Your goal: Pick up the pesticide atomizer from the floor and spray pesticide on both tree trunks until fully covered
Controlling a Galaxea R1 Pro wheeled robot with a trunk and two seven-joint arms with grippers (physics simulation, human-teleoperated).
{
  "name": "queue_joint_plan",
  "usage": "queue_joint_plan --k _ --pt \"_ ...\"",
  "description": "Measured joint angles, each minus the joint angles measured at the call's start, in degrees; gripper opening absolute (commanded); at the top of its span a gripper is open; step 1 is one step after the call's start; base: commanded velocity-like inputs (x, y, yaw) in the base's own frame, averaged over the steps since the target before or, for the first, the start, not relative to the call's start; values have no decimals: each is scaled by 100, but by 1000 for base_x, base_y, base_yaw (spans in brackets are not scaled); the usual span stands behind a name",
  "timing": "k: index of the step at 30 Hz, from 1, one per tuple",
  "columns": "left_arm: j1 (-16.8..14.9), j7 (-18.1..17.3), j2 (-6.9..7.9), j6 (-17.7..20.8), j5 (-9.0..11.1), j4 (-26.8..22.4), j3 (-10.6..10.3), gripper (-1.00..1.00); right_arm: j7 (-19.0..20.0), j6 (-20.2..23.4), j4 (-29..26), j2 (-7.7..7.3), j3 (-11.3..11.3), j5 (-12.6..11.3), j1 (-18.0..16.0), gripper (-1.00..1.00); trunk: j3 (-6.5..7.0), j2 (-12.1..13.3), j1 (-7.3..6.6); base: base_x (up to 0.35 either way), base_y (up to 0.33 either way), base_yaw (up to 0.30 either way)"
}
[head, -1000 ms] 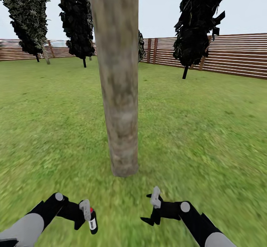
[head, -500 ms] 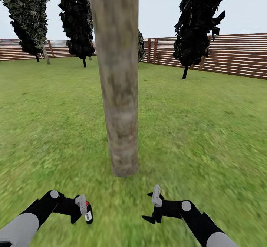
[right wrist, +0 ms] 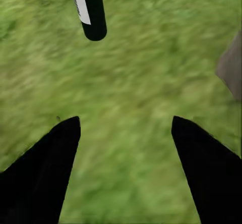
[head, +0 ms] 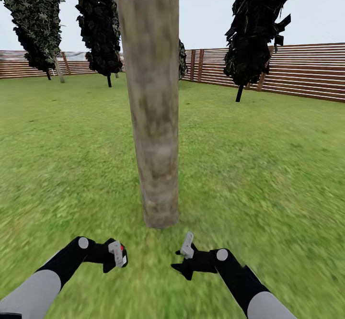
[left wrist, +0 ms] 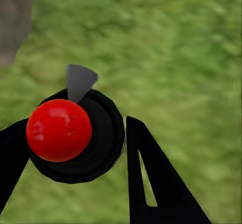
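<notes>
Head view: a thick tree trunk [head: 153, 103] of mottled grey-tan bark rises from the grass lawn [head: 258, 165] at the centre of the scene, its base just ahead of both arms. The left pincer [head: 116, 255] holds the pesticide atomizer [head: 121, 254], a dark bottle with a red cap, low over the grass and short of the trunk base, to its left. The right pincer [head: 184, 256] hangs beside it at about the same height, its fingers apart and nothing between them.

Left wrist view: the atomizer [left wrist: 75, 135] is seen from above, its round red cap [left wrist: 59, 130] set in a black collar with a grey nozzle tab [left wrist: 79, 80] pointing away from the camera. The black fingers [left wrist: 156, 183] of the left pincer close against its sides. A corner of the grey trunk [left wrist: 14, 22] shows at the edge of the frame.

Right wrist view: two black fingers [right wrist: 43, 173] of the right pincer stand wide apart over grass. Beyond them the black body of the atomizer [right wrist: 91, 9] with its white label hangs into the frame, and an edge of the trunk [right wrist: 231, 67] shows to one side.

Background, head view: a brown horizontal-slat fence [head: 306, 72] rings the lawn, with dark narrow cypresses [head: 256, 27] standing before it.
</notes>
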Motion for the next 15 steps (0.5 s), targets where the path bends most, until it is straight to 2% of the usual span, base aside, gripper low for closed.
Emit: queue_joint_plan --k 4,7,8,15 --pt "0 1 -34 2 -7 -56 -9 -100 1 9 -14 -4 -7 0 -4 -100 0 0 0 0 0 0" --pt "1 1 -140 6 -87 -65 -11 -100 1 11 -22 -6 -8 0 -4 -100 0 0 0 0 0 0" --pt "1 1 -234 5 -131 -67 -17 -100 1 9 -23 -6 -8 0 -5 -100 0 0 0 0 0 0" --pt "1 10 -579 30 -512 -66 -6 -100 10 -4 -117 3 -7 -17 -5 -100 0 0 0 0 0 0"
